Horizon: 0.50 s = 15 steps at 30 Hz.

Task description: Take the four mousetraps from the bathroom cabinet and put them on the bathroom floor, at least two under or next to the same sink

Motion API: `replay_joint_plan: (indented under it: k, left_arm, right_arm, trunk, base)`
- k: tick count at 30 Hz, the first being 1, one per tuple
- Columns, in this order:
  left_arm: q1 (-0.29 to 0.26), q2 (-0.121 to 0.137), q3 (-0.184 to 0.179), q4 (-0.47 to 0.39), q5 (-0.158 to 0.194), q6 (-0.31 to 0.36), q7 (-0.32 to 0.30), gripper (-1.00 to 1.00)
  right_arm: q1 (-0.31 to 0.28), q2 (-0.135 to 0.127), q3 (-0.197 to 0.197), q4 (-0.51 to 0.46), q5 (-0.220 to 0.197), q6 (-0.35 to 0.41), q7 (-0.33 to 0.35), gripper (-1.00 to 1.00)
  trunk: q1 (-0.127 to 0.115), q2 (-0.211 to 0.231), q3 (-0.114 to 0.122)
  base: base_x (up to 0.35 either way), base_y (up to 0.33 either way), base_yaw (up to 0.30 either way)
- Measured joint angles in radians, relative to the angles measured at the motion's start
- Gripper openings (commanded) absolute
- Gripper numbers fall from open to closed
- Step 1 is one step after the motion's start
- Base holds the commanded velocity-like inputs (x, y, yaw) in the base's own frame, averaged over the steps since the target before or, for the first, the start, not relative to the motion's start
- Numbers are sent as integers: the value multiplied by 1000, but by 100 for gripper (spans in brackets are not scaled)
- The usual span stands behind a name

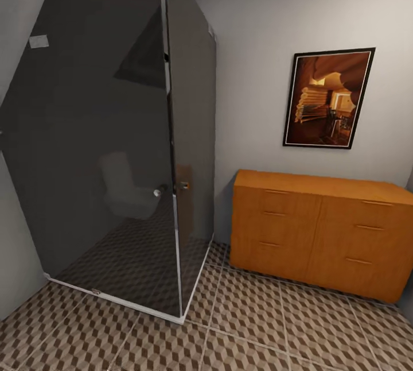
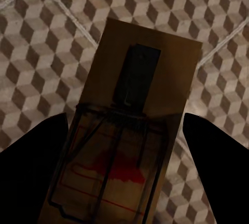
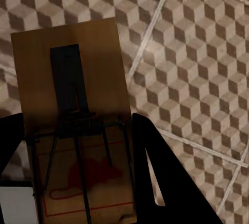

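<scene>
Each hand [image 2: 124, 151] gripping 1 mousetrap [image 2: 135, 130]

Black, flat, tapered gripper fingers [image 2: 31, 167], both wrist cams.

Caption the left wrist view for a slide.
Left gripper shut on a tan mousetrap with dark wire and a red mark, held above the cube-patterned bathroom floor.

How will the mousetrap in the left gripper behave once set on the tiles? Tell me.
The mousetrap between the left gripper fingers looks like a thin, stiff wooden board, so it probably lies flat and won't roll. It seems light and may slide on the smooth floor tiles. Its wire bar could snag.
</scene>
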Motion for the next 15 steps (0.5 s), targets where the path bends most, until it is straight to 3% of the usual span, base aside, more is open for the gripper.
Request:
replay_joint_plan:
  k: [15]
  left_arm:
    - [0,0,0,0,0,1,1,-100]
  right_arm:
    - [0,0,0,0,0,-1,-2,-100]
  trunk:
    - [0,0,0]
  base:
    - [0,0,274]
